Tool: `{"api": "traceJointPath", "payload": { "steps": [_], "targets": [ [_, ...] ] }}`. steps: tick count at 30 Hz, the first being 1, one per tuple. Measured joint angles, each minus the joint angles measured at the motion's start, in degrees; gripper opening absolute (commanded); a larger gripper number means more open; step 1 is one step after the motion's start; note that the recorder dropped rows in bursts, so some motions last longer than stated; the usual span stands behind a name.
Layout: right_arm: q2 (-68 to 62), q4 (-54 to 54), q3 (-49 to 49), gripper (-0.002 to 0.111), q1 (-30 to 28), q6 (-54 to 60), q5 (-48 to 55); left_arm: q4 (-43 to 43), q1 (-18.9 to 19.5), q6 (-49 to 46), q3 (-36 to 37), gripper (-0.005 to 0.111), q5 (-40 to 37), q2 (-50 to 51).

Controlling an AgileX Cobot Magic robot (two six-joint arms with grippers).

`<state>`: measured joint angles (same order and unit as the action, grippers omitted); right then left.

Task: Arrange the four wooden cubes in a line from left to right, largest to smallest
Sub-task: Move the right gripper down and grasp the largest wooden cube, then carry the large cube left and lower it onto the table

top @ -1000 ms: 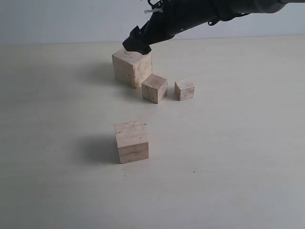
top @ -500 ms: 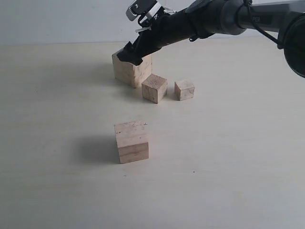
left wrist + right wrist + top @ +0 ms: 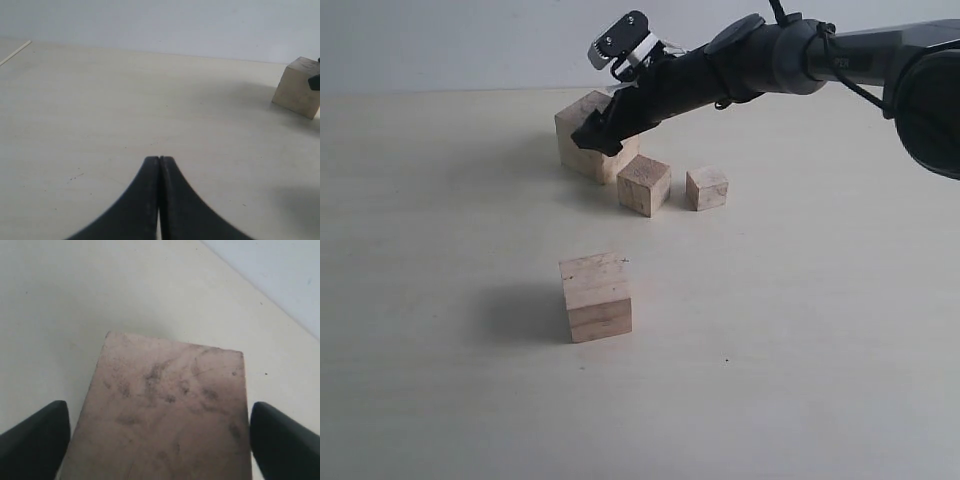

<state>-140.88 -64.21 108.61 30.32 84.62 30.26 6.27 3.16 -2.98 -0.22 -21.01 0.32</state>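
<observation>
Largest cube point(image 3: 165, 405) sits between the right fingers point(image 3: 35, 440), spread wide, perhaps not touching; left fingers point(image 3: 142, 210) pressed together.

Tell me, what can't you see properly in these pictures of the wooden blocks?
Exterior view: the right gripper covers part of the biggest block; whether they touch is unclear.
Right wrist view: the picture's edge cuts that block off; the other three are out of frame.
Left wrist view: past the shut left gripper only that block shows, cut by the edge.
</observation>
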Motion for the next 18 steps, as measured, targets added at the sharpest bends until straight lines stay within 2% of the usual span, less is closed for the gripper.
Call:
{"api": "traceJointPath", "payload": {
  "steps": [2,4,5,13,18],
  "targets": [
    [0.0,0.0,0.0,0.04,0.0,-0.29,-0.15,0.0,0.0,0.0,0.0,0.0,0.0,0.0],
    [0.0,0.0,0.0,0.01,0.0,-0.67,-0.15,0.0,0.0,0.0,0.0,0.0,0.0,0.0],
    [0.0,0.0,0.0,0.0,0.0,-1.0,-0.03,0.0,0.0,0.0,0.0,0.0,0.0,0.0],
    [3.04,0.68,0.0,0.0,0.13,-2.97,8.71,0.0,0.0,0.0,0.0,0.0,0.0,0.0],
    [8.01,-3.99,0.0,0.0,0.36,-1.88,18.02,0.0,0.0,0.0,0.0,0.0,0.0,0.0]
  ]
}}
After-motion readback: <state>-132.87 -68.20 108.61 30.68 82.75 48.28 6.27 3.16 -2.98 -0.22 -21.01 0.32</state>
